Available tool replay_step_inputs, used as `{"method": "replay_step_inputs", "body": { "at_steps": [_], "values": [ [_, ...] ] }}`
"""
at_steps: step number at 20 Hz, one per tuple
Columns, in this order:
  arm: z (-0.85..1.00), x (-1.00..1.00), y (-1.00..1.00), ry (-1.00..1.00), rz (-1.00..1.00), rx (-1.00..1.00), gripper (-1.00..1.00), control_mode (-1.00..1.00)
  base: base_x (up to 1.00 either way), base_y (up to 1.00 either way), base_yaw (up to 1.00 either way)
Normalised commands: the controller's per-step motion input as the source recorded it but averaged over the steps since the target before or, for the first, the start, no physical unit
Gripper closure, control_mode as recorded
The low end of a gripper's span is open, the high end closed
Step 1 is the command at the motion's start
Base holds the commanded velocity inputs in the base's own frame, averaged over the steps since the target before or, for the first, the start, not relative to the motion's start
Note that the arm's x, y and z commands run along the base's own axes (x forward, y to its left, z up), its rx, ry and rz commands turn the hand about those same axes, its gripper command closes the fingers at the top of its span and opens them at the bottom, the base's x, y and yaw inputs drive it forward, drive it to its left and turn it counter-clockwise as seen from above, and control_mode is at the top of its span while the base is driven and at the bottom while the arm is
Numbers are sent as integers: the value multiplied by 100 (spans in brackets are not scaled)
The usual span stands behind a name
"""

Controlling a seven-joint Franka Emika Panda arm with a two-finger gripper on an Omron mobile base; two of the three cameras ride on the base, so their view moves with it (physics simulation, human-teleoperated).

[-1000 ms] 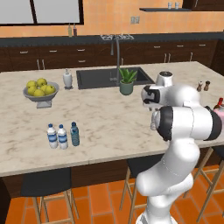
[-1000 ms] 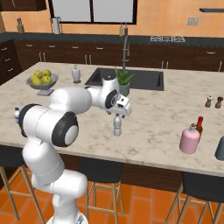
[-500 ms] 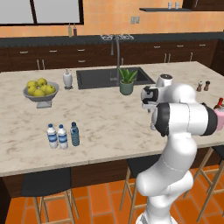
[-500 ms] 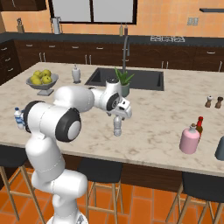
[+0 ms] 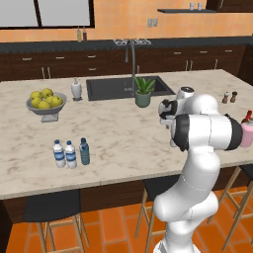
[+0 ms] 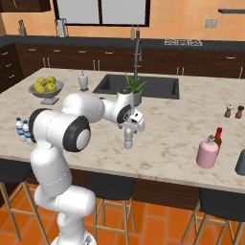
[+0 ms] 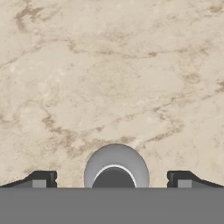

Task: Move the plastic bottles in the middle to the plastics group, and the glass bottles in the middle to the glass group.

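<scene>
Clear greyish bottle (image 6: pixel 128 139) stands upright mid-counter (image 6: pixel 182 143), long axis vertical, directly below the gripper (image 7: pixel 113 179), cap centred between wide-open, empty jaws; the plastics group (image 5: pixel 65 154) lies well off to the left, near front edge.

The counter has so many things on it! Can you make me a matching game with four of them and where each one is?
Things:
1. pink bottle
2. bowl of yellow fruit
3. clear bottle
4. potted plant

Places:
A. right under the open gripper
B. beside the sink
C. next to the red-necked dark bottle
D. far left of the counter, near the soap dispenser

Pairs: 1-C, 2-D, 3-A, 4-B
</scene>
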Motion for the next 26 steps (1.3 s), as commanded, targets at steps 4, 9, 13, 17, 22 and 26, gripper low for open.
{"method": "replay_step_inputs", "body": {
  "at_steps": [4,9,13,17,22,26],
  "values": [
    [-7,6,0,0,0,0,-100,-100,0,0,0],
    [-21,0,0,-1,3,0,100,-100,0,0,0],
    [-28,0,0,-14,5,-7,100,-100,0,0,0],
    [7,-40,0,-20,30,0,100,-100,0,0,0],
    [33,-62,27,-3,33,0,100,-100,0,0,0],
    [39,-42,65,7,29,0,100,-100,0,0,0]
  ]
}}
